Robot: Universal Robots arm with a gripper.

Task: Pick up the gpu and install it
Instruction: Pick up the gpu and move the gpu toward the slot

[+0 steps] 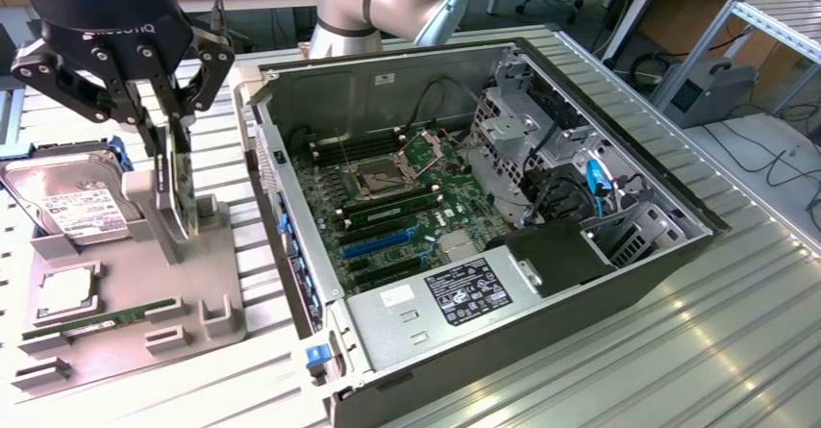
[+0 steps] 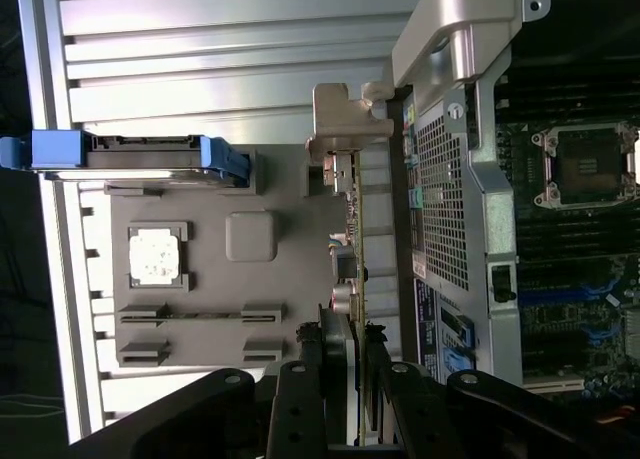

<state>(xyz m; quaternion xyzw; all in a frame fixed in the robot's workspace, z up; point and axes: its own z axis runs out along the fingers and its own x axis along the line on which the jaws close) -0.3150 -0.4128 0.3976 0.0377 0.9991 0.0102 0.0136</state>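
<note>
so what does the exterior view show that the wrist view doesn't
Exterior view adds: the power supply, the blue cable and the robot arm. Wrist view adds: the case's perforated rear panel. Both: the gripper at the top edge of the gpu, which is held up above the grey tray, plus the hard drive and the processor socket.

You are looking at a bench (image 1: pixel 718 351) of ribbed bare metal with a dull sheen. The holder tray (image 1: pixel 218 293) is matt grey, probably plastic. The gpu (image 1: pixel 180 192) has a silvery metal bracket. The end effector (image 1: pixel 167 135) is matt black. The computer case (image 1: pixel 360 87) has satin sheet-metal walls.
</note>
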